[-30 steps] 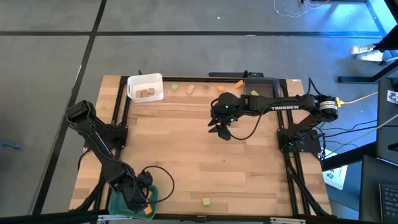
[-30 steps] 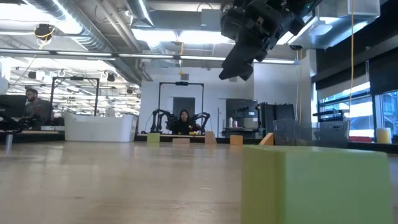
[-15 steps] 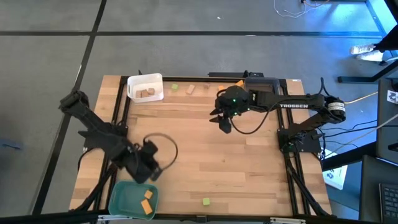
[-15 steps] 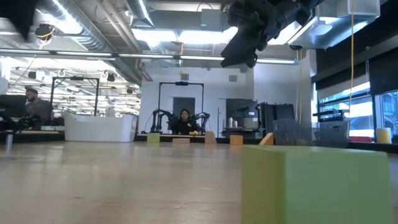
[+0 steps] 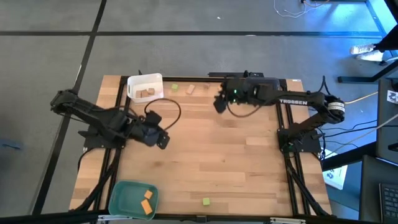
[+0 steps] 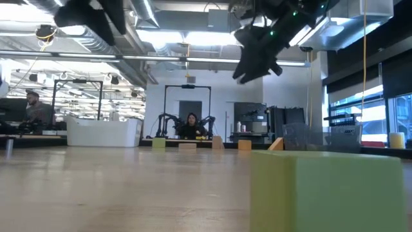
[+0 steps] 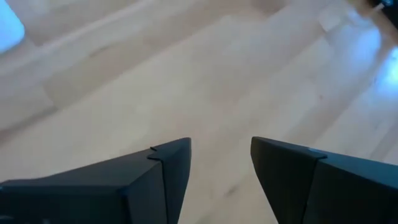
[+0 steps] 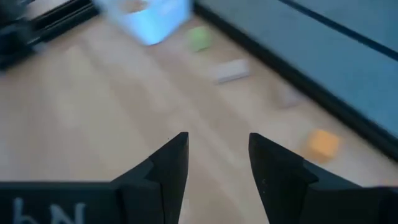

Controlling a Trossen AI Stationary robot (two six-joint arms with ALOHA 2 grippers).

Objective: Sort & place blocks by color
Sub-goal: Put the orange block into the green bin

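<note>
Both sets of fingers parted with a clear gap and holding nothing. Left gripper [image 5: 160,138] up over bare surface [image 5: 205,162], well short of the white tray [image 5: 145,86]; right gripper [image 5: 219,103] near the far edge, just inside the row of loose blocks.

Blocks scattered — three tan ones in the white tray, two orange ones in the teal tray [image 5: 132,198], a green block [image 5: 175,88] and a tan block [image 5: 190,89] just beside the white tray, an orange block [image 8: 323,144] farther along that edge, a lone green block [image 5: 206,201] near the teal tray.

Risks, as a guess: closing on a block off-centre and flicking it away, since the cubes are tiny against the finger gap; nudging a neighbour in the crowded far row; both arms reaching toward the white tray at once and crowding each other.

High view alone gives tray contents and both arms' placing. Right wrist view alone shows the finger gap lined up toward the far row. Low view adds only height — grippers well clear of the surface — with a green block [image 6: 325,190] filling the foreground.
</note>
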